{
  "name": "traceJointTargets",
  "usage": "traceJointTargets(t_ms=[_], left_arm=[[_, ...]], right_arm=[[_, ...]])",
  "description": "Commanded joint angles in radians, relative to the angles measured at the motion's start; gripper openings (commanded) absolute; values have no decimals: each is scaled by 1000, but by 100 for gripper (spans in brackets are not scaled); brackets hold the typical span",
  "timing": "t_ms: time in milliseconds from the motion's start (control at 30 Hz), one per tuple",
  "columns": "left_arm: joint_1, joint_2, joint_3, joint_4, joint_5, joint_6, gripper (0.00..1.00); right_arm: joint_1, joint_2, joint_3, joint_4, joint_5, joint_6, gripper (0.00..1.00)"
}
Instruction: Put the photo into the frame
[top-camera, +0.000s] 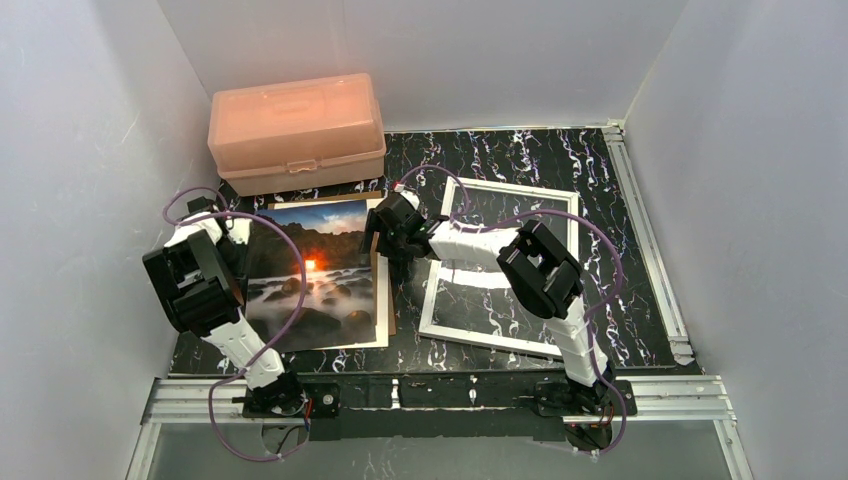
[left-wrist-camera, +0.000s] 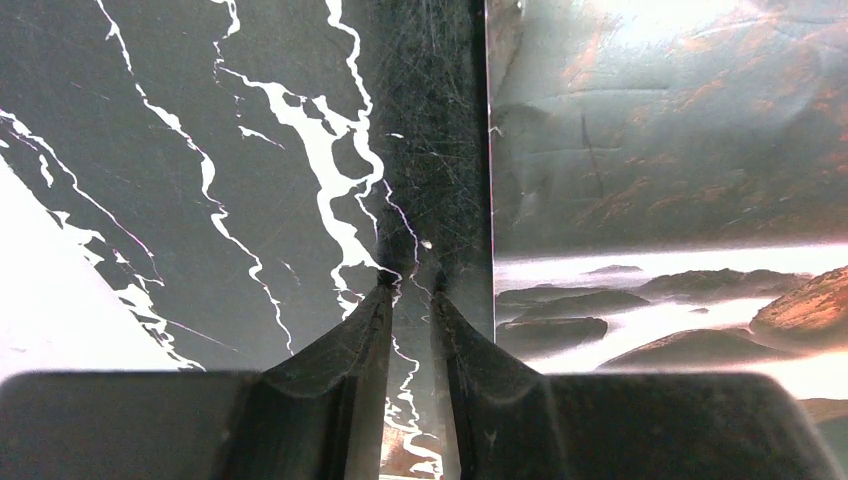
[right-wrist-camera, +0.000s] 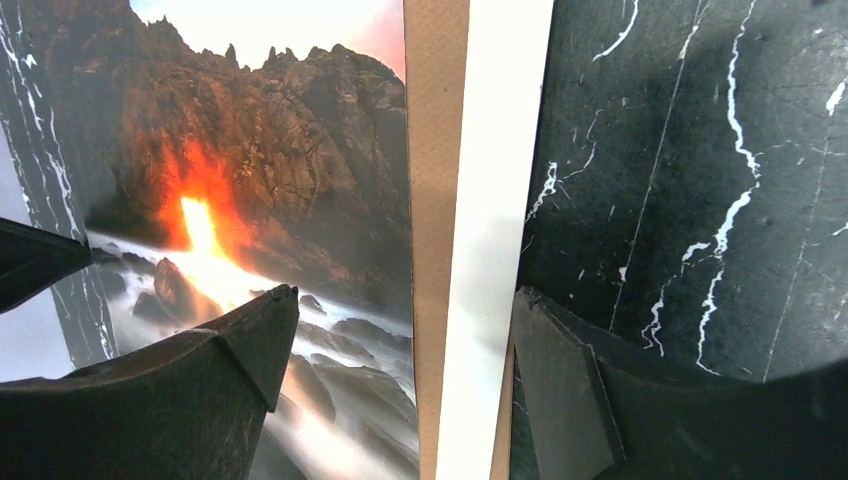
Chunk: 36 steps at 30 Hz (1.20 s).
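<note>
The photo (top-camera: 315, 275), a sunset seascape, lies face up on the dark marble table (top-camera: 520, 150), left of centre. The frame (top-camera: 515, 187) lies flat to its right, white-rimmed, with the marble showing through it. My left gripper (top-camera: 232, 240) is low at the photo's left edge. In the left wrist view its fingers (left-wrist-camera: 410, 280) stand a narrow gap apart over bare table, with the photo (left-wrist-camera: 680, 200) just to their right. My right gripper (top-camera: 382, 240) is open wide at the photo's right edge. One finger (right-wrist-camera: 250, 330) is over the photo (right-wrist-camera: 290, 170), the other over the table.
A brown board (right-wrist-camera: 436, 150) and a white sheet (right-wrist-camera: 500, 200) stick out from under the photo's right edge. A salmon-pink box (top-camera: 297, 130) stands at the back left. Metal rails run along the right side (top-camera: 645, 220) and the near edge (top-camera: 440, 395). White walls enclose the table.
</note>
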<state>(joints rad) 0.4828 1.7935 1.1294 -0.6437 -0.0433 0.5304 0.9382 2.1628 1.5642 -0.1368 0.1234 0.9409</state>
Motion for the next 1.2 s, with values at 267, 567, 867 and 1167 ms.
traceJointTargets(t_ms=[267, 567, 867, 1167], left_arm=[[-40, 28, -71, 43, 43, -14, 18], [-52, 26, -82, 53, 43, 2, 17], [-70, 25, -85, 62, 41, 15, 17], [-72, 24, -70, 52, 33, 20, 17]], right_arm=[[2, -42, -100, 95, -92, 75, 86], [0, -75, -110, 126, -97, 52, 85], [-1, -92, -124, 97, -74, -43, 85], [-58, -30, -7, -30, 55, -238, 89]])
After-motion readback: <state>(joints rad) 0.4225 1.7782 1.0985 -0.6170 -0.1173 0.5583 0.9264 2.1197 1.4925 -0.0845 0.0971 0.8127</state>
